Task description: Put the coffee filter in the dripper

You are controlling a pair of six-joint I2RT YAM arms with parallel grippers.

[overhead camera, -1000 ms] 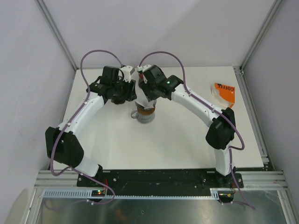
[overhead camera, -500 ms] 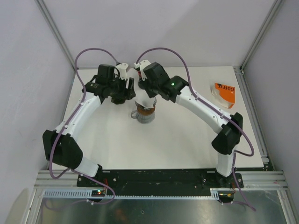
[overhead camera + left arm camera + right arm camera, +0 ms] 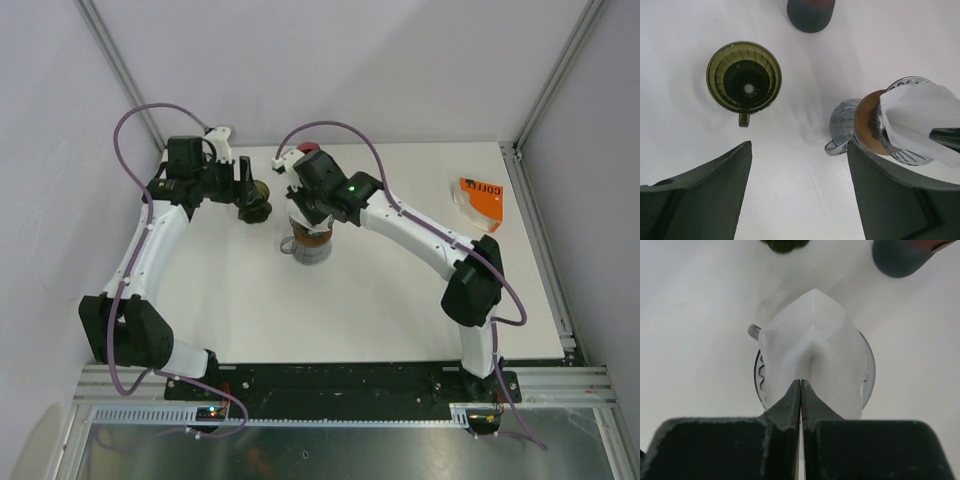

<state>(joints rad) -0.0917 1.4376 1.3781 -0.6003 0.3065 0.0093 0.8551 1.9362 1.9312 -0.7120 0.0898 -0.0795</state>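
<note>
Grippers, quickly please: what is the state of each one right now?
Left gripper: open, holding nothing.
Right gripper: closed at the white coffee filter, holding nothing.

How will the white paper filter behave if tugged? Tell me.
Probably floppy: the paper filter shows creases and a folded cone. Likely light, so a tug may lift it out of the glass dripper.
</note>
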